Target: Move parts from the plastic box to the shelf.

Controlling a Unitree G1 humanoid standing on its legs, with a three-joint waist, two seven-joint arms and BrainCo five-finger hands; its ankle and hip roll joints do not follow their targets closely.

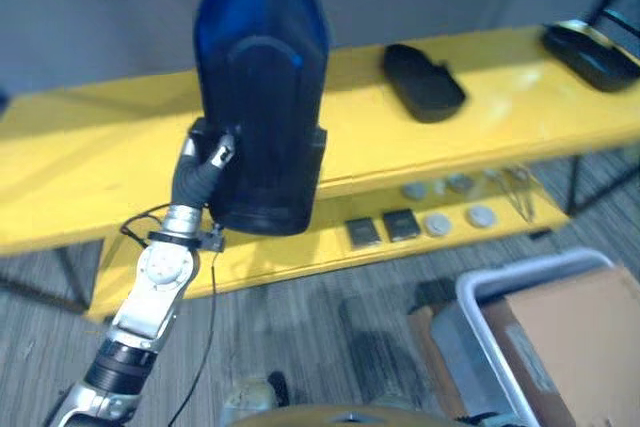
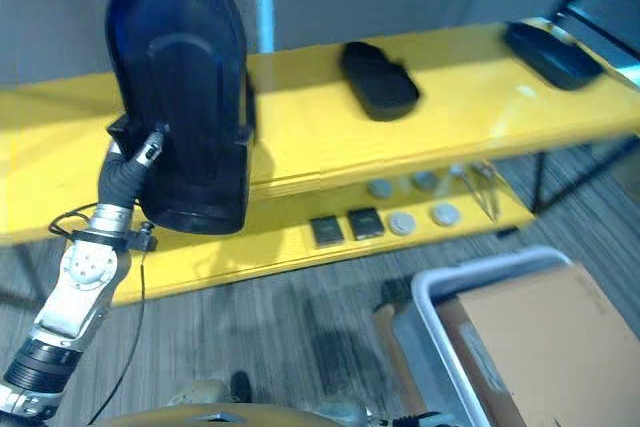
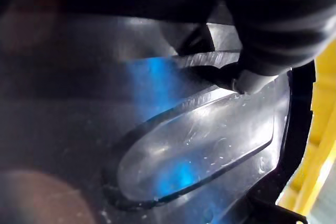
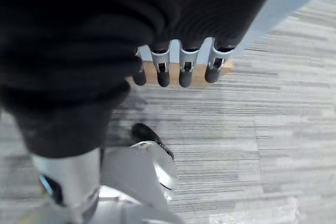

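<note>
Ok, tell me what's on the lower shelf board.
On the lower shelf board lie two dark square parts and several grey discs. The big black part in the left hand covers the board's left stretch.

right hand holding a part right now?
No. In the right wrist view the right hand hangs over bare floor, fingers straight and empty.
</note>
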